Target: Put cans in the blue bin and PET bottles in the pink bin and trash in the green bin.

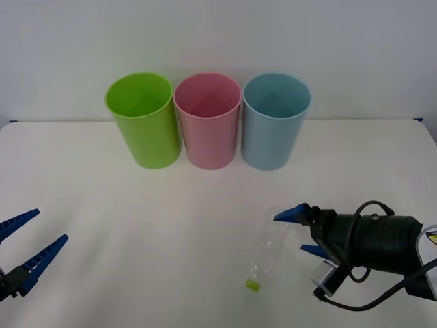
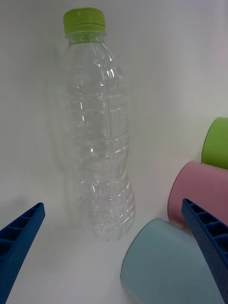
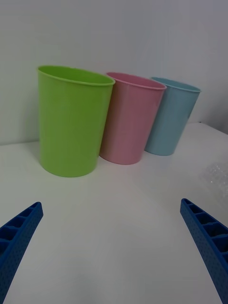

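Note:
A clear ribbed PET bottle (image 1: 267,254) (image 2: 99,137) with a lime-green cap lies on the white table, cap toward the front edge. My right gripper (image 1: 301,231) is open just to the bottle's right, its blue fingers (image 2: 19,237) apart and facing the bottle's base end without touching it. At the back stand the green bin (image 1: 143,119) (image 3: 71,118), the pink bin (image 1: 208,119) (image 3: 130,118) and the blue bin (image 1: 275,119) (image 3: 172,116), side by side. My left gripper (image 1: 24,239) hangs open at the front left, with nothing between its fingers.
The white table (image 1: 136,225) reaches a pale wall right behind the bins. The bins stand close together, nearly touching. A black cable (image 1: 362,273) loops around the right wrist.

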Motion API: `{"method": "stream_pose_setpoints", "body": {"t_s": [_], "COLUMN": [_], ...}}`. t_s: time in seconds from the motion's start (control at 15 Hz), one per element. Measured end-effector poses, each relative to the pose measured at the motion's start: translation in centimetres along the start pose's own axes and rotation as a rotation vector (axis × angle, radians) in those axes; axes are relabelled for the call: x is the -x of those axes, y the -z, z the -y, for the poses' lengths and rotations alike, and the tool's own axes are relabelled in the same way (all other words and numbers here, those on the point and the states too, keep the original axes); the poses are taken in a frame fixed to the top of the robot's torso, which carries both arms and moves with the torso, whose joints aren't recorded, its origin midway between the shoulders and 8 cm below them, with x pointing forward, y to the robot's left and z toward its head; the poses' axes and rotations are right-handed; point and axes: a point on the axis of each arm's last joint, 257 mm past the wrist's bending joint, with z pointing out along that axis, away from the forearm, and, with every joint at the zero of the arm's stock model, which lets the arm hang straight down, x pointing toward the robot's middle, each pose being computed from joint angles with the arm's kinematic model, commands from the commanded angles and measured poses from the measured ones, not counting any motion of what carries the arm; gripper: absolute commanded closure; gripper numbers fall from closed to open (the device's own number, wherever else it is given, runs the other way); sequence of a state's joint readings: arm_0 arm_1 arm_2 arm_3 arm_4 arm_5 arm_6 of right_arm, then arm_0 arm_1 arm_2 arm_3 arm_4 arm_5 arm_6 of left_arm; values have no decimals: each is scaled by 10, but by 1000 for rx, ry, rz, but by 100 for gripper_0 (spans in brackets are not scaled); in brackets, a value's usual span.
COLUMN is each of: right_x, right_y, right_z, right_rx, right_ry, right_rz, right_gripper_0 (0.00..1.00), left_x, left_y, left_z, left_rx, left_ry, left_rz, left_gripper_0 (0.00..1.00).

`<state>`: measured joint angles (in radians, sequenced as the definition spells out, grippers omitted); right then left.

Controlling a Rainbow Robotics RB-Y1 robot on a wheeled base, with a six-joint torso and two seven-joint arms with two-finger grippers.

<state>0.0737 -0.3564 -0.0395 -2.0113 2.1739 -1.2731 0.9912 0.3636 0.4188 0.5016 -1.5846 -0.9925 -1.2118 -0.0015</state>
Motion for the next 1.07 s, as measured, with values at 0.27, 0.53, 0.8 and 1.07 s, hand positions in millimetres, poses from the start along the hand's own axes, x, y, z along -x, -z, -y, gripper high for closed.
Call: {"method": "stream_pose_setpoints", "body": {"t_s": [0.27,0.53,0.8,1.07], "right_x": [3,9,11,11], "right_y": [-11,-25,-37,-53], "right_z": [-6,-8,-10,-10], "right_rx": [39,49,60,59], "right_ry": [35,30,48,57], "right_rz": [-20,-29,-40,-41], "right_gripper_0": [0,0,0,0], "left_x": [0,0,0,0], "left_y": [0,0,0,0], "left_z": [0,0,0,0], "left_rx": [0,0,0,0], "left_ry": [0,0,0,0], "left_rz": [0,0,0,0], "left_gripper_0": [0,0,0,0]}}
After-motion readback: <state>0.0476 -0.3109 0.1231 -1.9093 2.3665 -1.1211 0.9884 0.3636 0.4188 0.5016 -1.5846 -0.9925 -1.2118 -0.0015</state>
